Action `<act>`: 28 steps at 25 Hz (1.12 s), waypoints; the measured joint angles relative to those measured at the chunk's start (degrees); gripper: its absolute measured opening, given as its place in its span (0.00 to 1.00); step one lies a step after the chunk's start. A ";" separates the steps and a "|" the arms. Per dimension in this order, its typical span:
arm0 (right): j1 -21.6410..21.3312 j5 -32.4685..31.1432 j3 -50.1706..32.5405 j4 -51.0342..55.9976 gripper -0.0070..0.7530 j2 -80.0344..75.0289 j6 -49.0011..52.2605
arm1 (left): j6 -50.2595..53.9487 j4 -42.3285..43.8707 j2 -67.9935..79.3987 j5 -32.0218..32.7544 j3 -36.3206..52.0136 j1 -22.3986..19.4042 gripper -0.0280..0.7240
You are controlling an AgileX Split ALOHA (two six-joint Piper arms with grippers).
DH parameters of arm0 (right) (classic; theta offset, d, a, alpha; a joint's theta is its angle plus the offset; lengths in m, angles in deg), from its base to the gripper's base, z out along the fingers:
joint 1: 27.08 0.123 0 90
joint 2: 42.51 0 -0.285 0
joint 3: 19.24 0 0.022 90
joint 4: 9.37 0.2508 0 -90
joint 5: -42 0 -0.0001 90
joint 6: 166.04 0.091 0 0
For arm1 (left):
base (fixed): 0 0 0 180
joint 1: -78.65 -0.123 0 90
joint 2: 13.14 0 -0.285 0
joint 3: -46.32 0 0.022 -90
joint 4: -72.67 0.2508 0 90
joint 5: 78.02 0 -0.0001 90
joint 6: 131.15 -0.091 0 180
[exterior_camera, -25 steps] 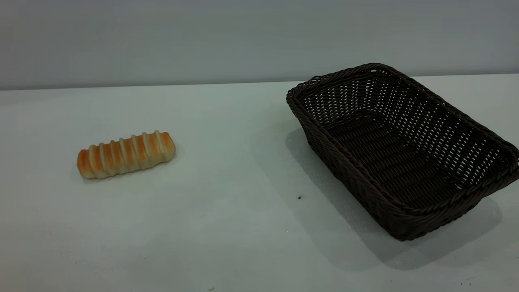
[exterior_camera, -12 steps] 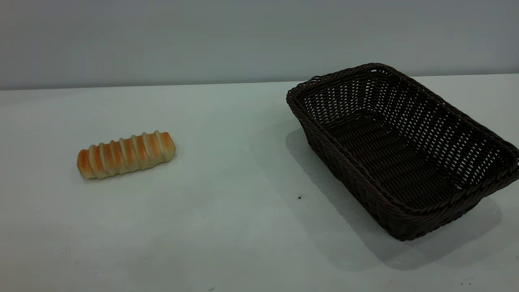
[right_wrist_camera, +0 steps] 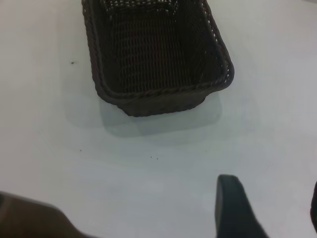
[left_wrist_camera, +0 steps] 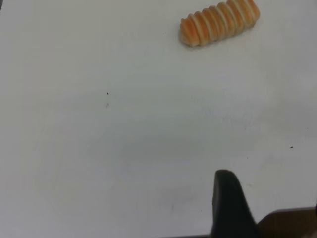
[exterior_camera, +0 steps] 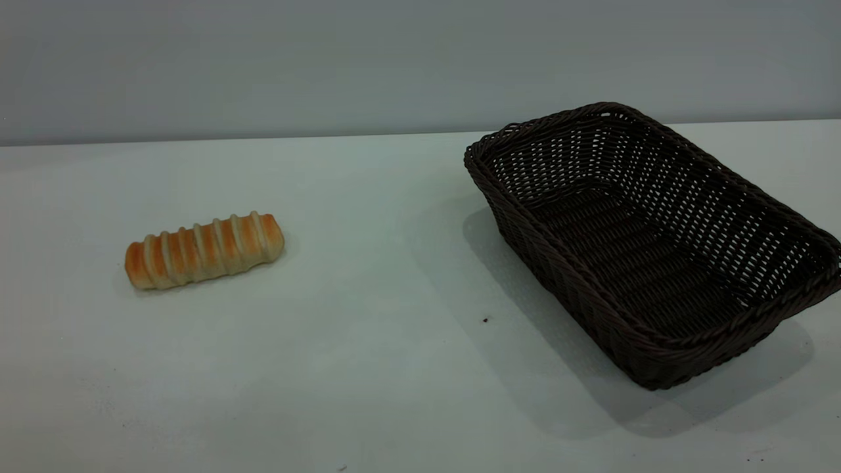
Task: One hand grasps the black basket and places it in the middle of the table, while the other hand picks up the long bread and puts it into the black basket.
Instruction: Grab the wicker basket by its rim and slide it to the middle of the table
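Observation:
The long bread (exterior_camera: 204, 250) lies on the white table (exterior_camera: 368, 368) at the left, golden-orange with pale stripes; it also shows in the left wrist view (left_wrist_camera: 219, 23). The black basket (exterior_camera: 647, 236) stands at the right, empty, and shows in the right wrist view (right_wrist_camera: 156, 54). Neither gripper shows in the exterior view. My left gripper (left_wrist_camera: 271, 183) hangs over bare table well short of the bread; one dark finger (left_wrist_camera: 227, 201) shows, with bare table beside it. My right gripper (right_wrist_camera: 267, 184) is open and empty, short of the basket's near end.
A few tiny dark specks (exterior_camera: 485, 320) dot the table between bread and basket. A grey wall (exterior_camera: 394, 59) runs along the table's far edge. A brown shape (right_wrist_camera: 29, 218) fills a corner of the right wrist view.

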 joint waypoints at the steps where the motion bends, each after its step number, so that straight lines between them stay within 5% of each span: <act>1: 0.00 0.00 0.00 0.00 0.52 0.00 0.00 | 0.00 0.00 0.00 0.00 0.00 0.00 0.63; 12: 0.00 2.14 0.51 0.59 0.54 -1.72 0.00 | 2.04 -2.87 1.94 -8.41 -5.15 0.00 0.63; 21: 0.00 12.74 4.37 7.93 0.73 -26.36 0.06 | 4.45 -2.87 22.00 -14.75 -7.51 0.00 0.82; 28: 0.00 20.90 3.38 23.28 0.73 -43.06 2.08 | 10.00 -1.72 27.95 -18.73 -7.51 0.00 0.80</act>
